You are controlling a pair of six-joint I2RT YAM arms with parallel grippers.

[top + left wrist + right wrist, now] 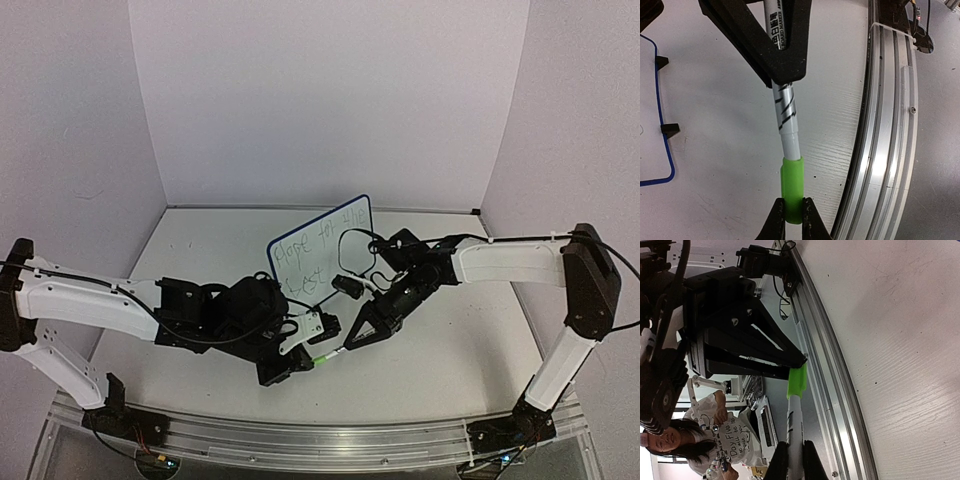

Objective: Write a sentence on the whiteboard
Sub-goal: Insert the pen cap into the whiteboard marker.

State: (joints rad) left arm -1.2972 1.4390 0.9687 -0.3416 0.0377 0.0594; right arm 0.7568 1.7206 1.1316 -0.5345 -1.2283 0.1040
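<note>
The whiteboard [320, 250] stands tilted on its small black feet about midway across the surface [440, 340], closer to the far edge than the near one. Handwriting already covers its face. Its black feet show in the left wrist view, resting flat.

In front of it, toward the near edge, both arms meet over one marker [787, 120]. The right tool [795, 455] is clamped on the barrel. The left tool [792, 212] is pinched together on the green cap [792, 187] at the tip end. Whether the cap is fully seated cannot be told.

The main risk is the board. It is light and propped on small black feet, and the right arm's wrist and a loose cable loop sit just beside its lower edge. A swing of that arm could tip it or smear the ink.

The second risk is at the marker. The cap is held only by the fingertips. If the two tools pull or push off-axis, the cap could pop free or the barrel could twist in its grip and drop near the rail [890, 125] at the near edge.
</note>
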